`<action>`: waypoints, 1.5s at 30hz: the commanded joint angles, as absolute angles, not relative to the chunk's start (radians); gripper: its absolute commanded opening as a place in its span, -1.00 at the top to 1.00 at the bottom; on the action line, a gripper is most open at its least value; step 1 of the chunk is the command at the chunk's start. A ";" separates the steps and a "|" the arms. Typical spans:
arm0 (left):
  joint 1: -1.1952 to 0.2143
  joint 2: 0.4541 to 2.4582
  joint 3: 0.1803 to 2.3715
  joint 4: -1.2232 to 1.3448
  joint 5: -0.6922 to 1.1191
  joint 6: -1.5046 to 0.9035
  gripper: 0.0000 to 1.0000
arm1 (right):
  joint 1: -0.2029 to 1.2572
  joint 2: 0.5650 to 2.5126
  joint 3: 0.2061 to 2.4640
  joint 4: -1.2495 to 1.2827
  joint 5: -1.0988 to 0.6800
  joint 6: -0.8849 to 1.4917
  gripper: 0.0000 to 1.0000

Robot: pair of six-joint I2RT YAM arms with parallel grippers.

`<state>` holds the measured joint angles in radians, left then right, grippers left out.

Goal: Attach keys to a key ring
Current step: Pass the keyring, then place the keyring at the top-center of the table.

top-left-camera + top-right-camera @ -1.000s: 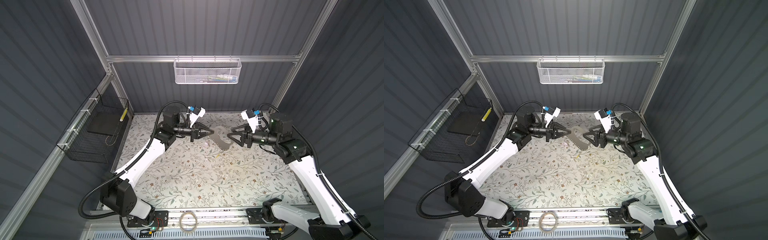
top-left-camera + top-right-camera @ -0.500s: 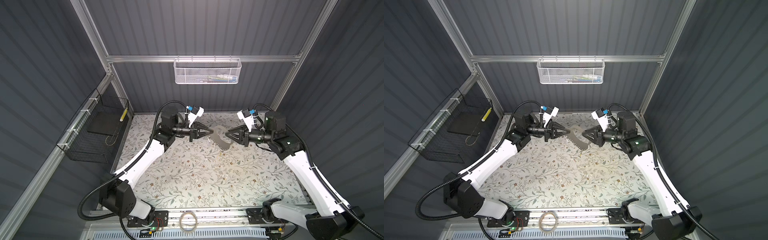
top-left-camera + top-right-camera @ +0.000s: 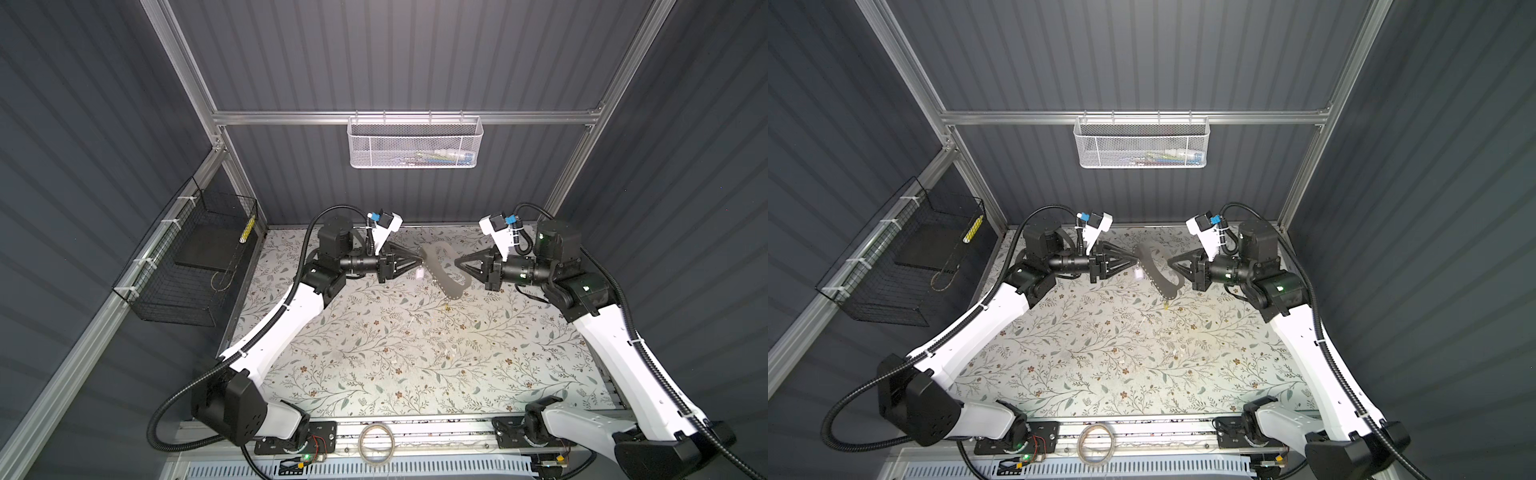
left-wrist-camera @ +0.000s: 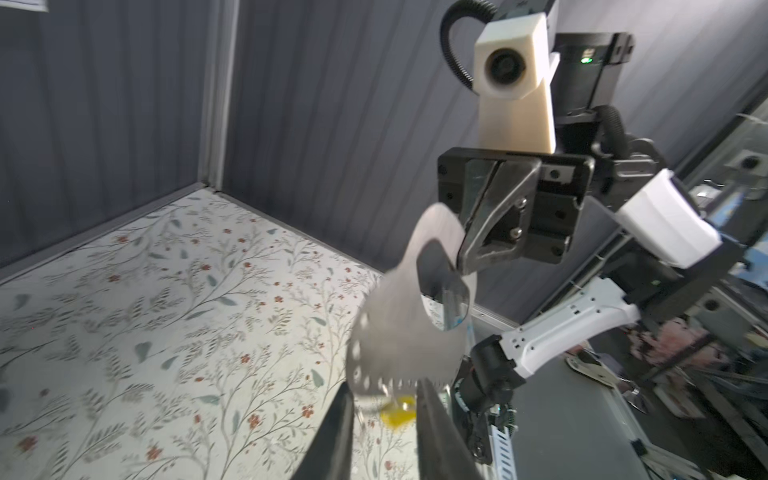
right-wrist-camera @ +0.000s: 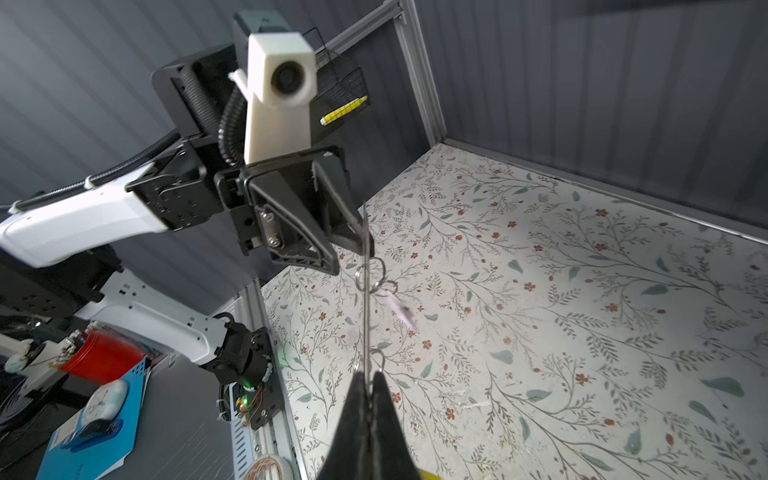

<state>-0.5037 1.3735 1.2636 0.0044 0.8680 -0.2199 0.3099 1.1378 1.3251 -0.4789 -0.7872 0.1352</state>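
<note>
The key ring (image 3: 451, 287) is held clear of the worktop (image 3: 374, 353), between the two arms. The right hand (image 3: 457, 264) is clenched on it. In the right wrist view the plate shows edge-on, pinched between the closed fingers (image 5: 353, 419). In the left wrist view that grip sits on the rim of the large oval opening. The plate's long axis runs steeply, narrow end up and broad perforated edge down. The left hand (image 3: 417, 262) faces the plate from the opposite side and is released. Its fingers (image 4: 338, 419) stand parted, with the broad perforated edge showing between them; contact cannot be confirmed. The lilac-white key (image 3: 419, 273) hangs from a small split ring (image 5: 388, 286) on the plate's left-arm side, just below the left fingertips. The yellow key (image 4: 401, 411) shows under the broad perforated edge; whether it hangs or lies on the worktop cannot be determined. Judgement: the left hand is nearer both keys, so any next grasp falls to it while the right hand supports the plate.
</note>
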 commanded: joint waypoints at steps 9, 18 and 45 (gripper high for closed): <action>-0.497 1.108 1.233 -0.388 0.160 -0.214 0.23 | 0.323 1.185 1.397 -0.529 -0.458 0.264 1.00; -0.497 0.987 1.148 -0.436 0.032 -0.352 0.20 | 0.389 1.295 1.349 -0.489 -0.132 0.330 1.00; -0.497 0.904 0.928 -0.284 0.094 -0.486 0.22 | 0.673 1.933 1.669 -0.270 0.072 0.595 1.00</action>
<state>-0.5022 0.9226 0.9443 -0.3035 0.0788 -0.4690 0.6670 1.8912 1.6085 -0.3176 0.0902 0.5411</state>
